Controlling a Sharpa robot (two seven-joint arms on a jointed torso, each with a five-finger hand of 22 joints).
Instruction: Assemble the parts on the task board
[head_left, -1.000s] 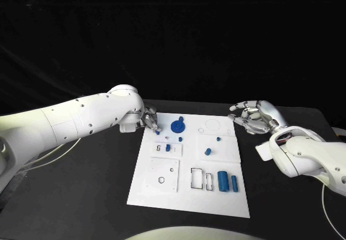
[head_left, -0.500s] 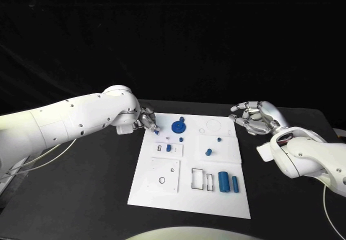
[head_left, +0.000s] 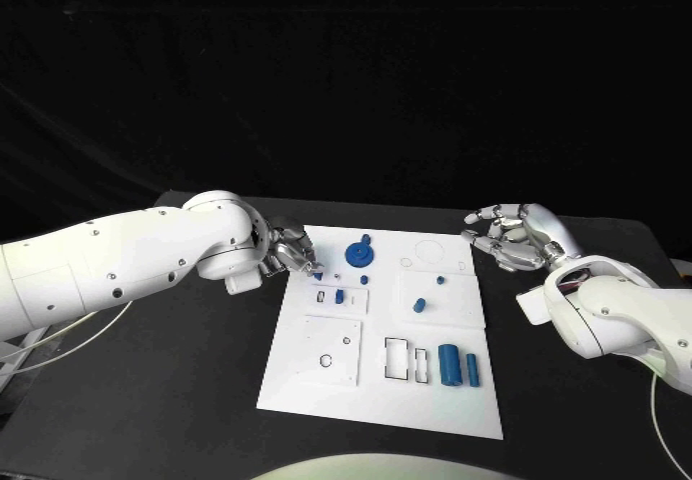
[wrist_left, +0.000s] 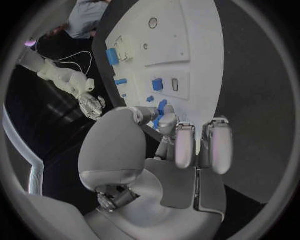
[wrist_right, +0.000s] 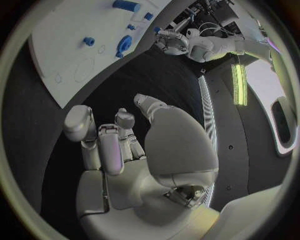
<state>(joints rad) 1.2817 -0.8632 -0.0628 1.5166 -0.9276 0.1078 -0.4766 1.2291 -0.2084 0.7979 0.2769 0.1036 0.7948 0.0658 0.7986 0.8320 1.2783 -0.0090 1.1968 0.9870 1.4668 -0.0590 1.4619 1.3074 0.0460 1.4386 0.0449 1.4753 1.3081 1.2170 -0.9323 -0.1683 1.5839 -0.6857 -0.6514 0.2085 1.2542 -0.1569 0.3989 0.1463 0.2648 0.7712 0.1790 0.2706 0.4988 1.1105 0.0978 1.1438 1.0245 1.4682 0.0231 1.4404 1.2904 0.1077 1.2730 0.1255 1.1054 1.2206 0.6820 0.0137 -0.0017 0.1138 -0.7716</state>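
The white task board (head_left: 378, 385) lies in the middle of the black table. My left hand (head_left: 289, 248) hovers at the board's far left corner and pinches a small blue part (wrist_left: 159, 114) between thumb and finger. A blue disc-shaped part (head_left: 358, 250) stands on the board just right of that hand. Small blue pegs (head_left: 338, 295) (head_left: 417, 303) stand in the middle blocks, and two blue cylinders (head_left: 447, 362) lie near the front right. My right hand (head_left: 512, 238) hangs beyond the board's far right corner, fingers curled in, holding nothing.
The board (wrist_left: 187, 40) carries raised white blocks with cut-out slots (head_left: 392, 356) and a ring outline (head_left: 428, 250) at its far right. Bare black table (head_left: 159, 400) surrounds the board on both sides, and a white cable (head_left: 58, 330) runs under my left arm.
My left arm has lifted its hand a little, and the hand has drawn slightly left and nearer at the board's corner, still pinching the part. The right hand has stayed put.
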